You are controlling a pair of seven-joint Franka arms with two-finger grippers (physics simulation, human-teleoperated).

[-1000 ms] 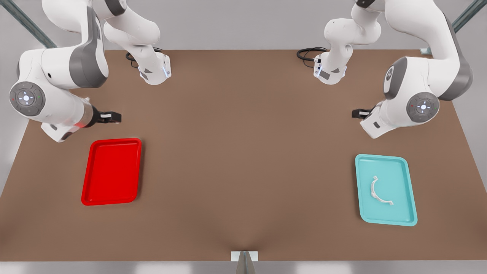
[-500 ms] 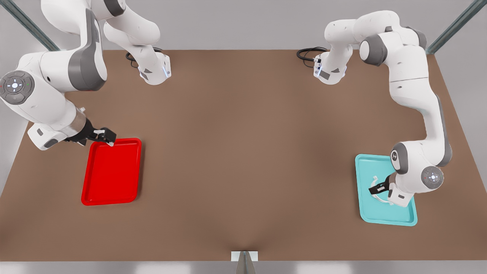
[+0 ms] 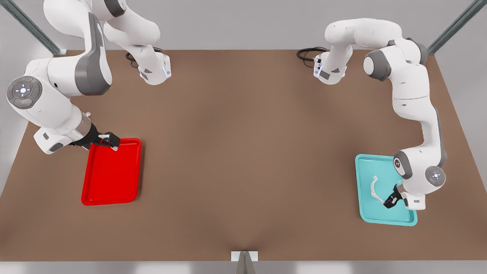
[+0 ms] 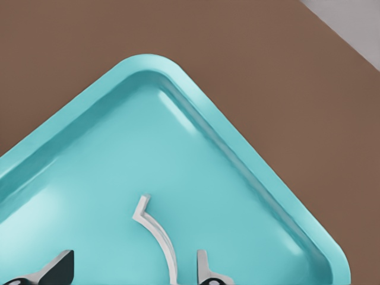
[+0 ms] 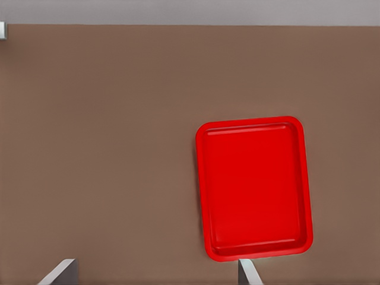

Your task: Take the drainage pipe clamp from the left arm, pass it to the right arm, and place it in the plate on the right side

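Drainage pipe clamp [image 3: 375, 189] lies flat in the teal tray [image 3: 403, 219], on the front view's right side of the brown table [image 3: 243, 152]. Left gripper [image 3: 390, 201] is low over that tray, at about 4 o'clock from the clamp's arc and right by its lower tab. In the left wrist view the clamp [image 4: 155, 228] curves up between the two fingertips [image 4: 202, 265], pincer spread wide, nothing gripped; one finger sits just beside the arc, contact unclear. Plate [image 3: 111, 171] is the red one on the front view's left, well apart from the teal tray. Right gripper [image 3: 109, 141] hangs over the plate's far rim, roughly 12 o'clock of the plate centre. Right wrist view: plate [image 5: 254, 187] below, fingers wide apart, nothing held.
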